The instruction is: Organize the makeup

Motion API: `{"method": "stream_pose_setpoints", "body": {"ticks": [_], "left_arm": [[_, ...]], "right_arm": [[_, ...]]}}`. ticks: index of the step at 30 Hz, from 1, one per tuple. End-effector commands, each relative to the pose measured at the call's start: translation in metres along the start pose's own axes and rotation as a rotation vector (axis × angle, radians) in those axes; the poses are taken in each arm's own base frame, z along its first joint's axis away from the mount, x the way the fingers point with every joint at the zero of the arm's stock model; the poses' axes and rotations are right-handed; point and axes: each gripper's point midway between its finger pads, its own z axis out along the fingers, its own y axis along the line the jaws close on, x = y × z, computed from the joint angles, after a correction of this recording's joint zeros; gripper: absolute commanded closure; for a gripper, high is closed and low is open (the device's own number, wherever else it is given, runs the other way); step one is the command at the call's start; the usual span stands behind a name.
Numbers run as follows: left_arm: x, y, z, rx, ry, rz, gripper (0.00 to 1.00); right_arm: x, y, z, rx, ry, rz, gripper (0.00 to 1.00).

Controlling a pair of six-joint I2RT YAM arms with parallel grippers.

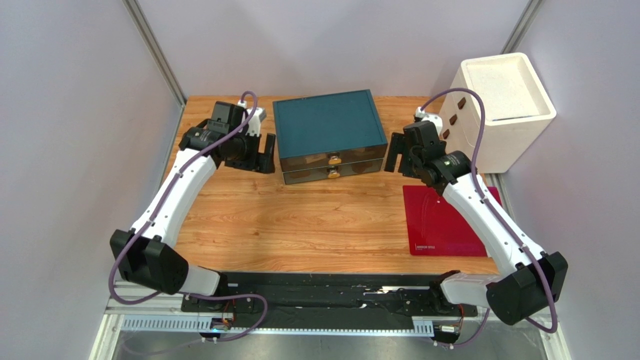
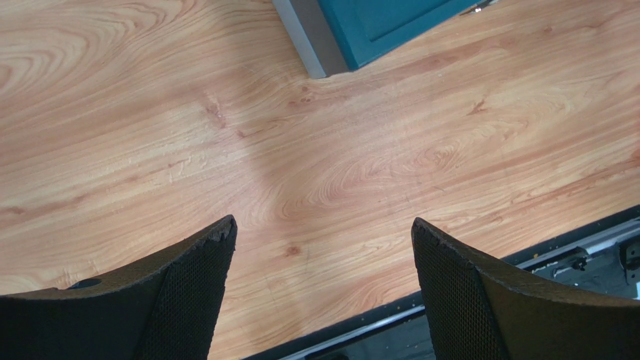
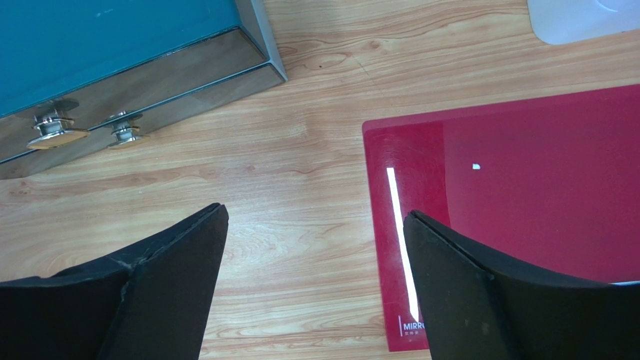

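Note:
No makeup shows in any view; it is hidden or out of view. The teal box (image 1: 329, 135) stands at the back middle of the table with both clear drawers pushed in. Its corner shows in the left wrist view (image 2: 375, 26) and its drawer fronts with metal knobs in the right wrist view (image 3: 113, 90). My left gripper (image 1: 261, 154) hangs open and empty just left of the box, over bare wood (image 2: 323, 225). My right gripper (image 1: 393, 157) hangs open and empty just right of the box, over the wood beside the red mat (image 3: 312, 221).
The red flat mat (image 1: 447, 221) lies bare at the right of the table and shows in the right wrist view (image 3: 526, 202). A white square container (image 1: 499, 109) stands at the back right corner. Grey walls enclose the table on three sides.

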Motion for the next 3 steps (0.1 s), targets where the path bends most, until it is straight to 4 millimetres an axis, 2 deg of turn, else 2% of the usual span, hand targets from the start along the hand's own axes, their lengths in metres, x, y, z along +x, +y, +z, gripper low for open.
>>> {"method": "stream_pose_setpoints", "body": {"ticks": [1,3], "left_arm": [[-0.0181,-0.0052,-0.0272,0.017,-0.151,0.032,0.09],[-0.0235,-0.0049,-0.0328,0.006,-0.173,0.015,0.09]], "right_arm": [[-0.0237,-0.0017,-0.014,-0.009,-0.08,-0.017,0.09],[-0.0257,0.0001,-0.0137,-0.017,-0.086,-0.014,0.09]]}}
